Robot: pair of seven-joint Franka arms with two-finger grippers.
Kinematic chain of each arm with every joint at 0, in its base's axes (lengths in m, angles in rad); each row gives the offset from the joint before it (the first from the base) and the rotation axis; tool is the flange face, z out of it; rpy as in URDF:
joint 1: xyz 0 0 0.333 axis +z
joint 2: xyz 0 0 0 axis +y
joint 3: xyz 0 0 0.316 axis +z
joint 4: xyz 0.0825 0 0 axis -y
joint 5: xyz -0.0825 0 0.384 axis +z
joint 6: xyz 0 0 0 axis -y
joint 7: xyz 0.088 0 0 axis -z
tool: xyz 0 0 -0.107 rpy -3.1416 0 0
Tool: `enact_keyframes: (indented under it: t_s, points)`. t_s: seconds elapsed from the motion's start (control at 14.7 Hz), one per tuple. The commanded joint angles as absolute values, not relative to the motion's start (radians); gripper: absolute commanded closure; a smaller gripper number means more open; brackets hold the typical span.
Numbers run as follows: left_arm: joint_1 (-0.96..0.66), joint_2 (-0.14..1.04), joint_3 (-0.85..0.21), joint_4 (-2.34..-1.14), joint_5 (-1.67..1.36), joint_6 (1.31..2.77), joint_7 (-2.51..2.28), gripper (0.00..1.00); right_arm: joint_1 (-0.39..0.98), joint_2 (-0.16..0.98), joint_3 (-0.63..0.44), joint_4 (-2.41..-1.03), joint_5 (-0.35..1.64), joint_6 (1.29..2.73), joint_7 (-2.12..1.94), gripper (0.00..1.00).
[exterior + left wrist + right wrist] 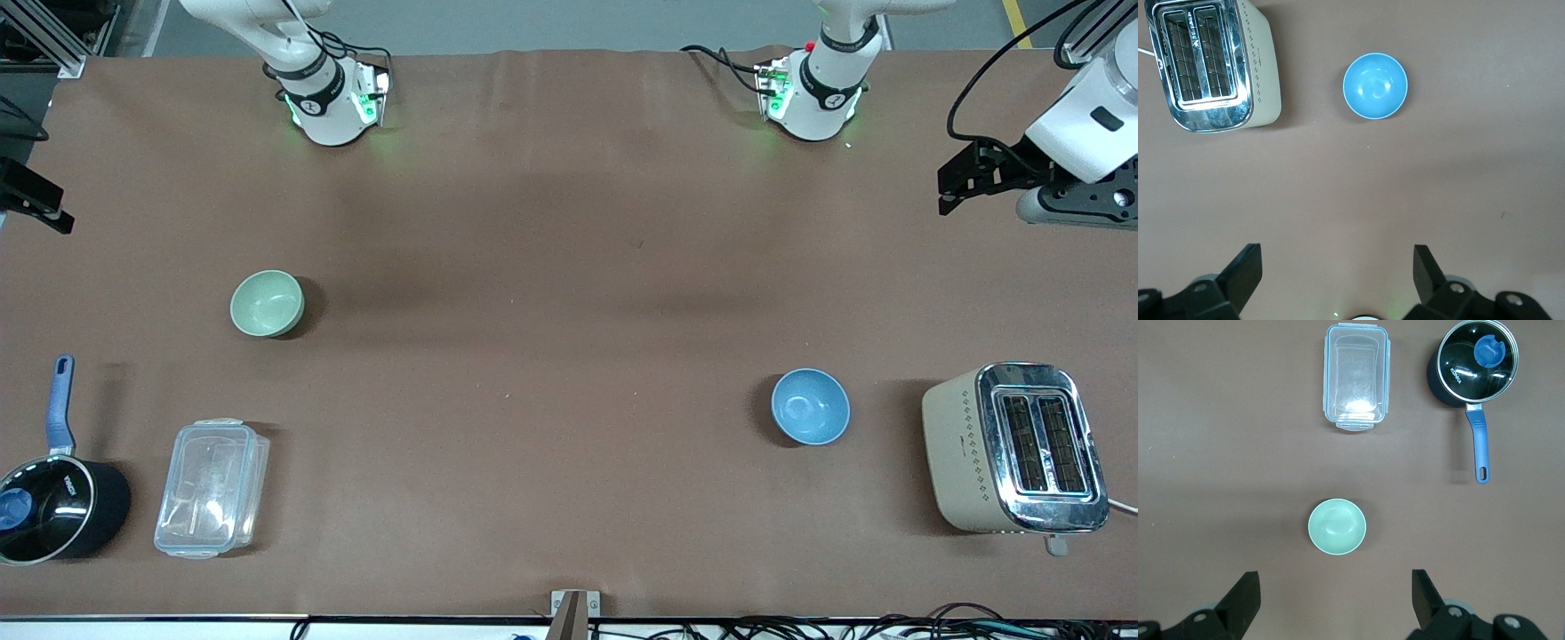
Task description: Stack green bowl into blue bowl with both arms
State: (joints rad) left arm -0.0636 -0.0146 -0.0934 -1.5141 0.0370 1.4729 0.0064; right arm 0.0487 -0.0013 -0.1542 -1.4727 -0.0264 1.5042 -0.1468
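The green bowl (pixel 267 303) stands upright and empty on the brown table toward the right arm's end; it also shows in the right wrist view (pixel 1337 527). The blue bowl (pixel 810 406) stands upright and empty toward the left arm's end, nearer the front camera; it also shows in the left wrist view (pixel 1375 86). My left gripper (pixel 1337 257) is open and empty, high over that end's table edge (pixel 949 188). My right gripper (pixel 1335 583) is open and empty, high up, and shows at the other table edge (pixel 34 203). Both are well apart from the bowls.
A beige and chrome toaster (pixel 1013 447) stands beside the blue bowl at the left arm's end. A clear lidded plastic box (pixel 212 487) and a black saucepan with a blue handle (pixel 53 498) stand nearer the front camera than the green bowl.
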Motion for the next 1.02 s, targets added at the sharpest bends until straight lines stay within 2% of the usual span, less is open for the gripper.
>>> enact_keyframes:
  t_s: [0.0,0.14,0.27,0.55,0.75,0.95]
  points:
    - [-0.061,-0.02,-0.089,-1.509,0.018,1.471,0.021,0.0,0.044,0.006,-0.155,-1.454,-0.012,1.489,-0.158,0.0]
    - [-0.061,-0.006,-0.089,-1.505,0.014,1.474,0.021,0.0,0.044,0.006,-0.155,-1.454,-0.012,1.489,-0.158,0.0]
    - [-0.061,0.06,-0.089,-1.503,0.011,1.498,0.02,0.0,0.044,0.006,-0.155,-1.454,-0.012,1.489,-0.158,0.0]
    - [-0.064,0.227,-0.087,-1.519,0.025,1.719,-0.002,0.0,0.043,0.003,-0.155,-1.483,-0.012,1.468,-0.161,0.0]
    - [-0.028,0.349,-0.09,-1.526,0.015,1.833,-0.008,0.0,0.025,-0.023,-0.163,-1.583,-0.014,1.486,-0.169,0.0]
    - [-0.026,0.443,-0.089,-1.575,0.024,1.99,-0.006,0.0,-0.005,-0.025,-0.164,-1.73,-0.018,1.609,-0.182,0.0]
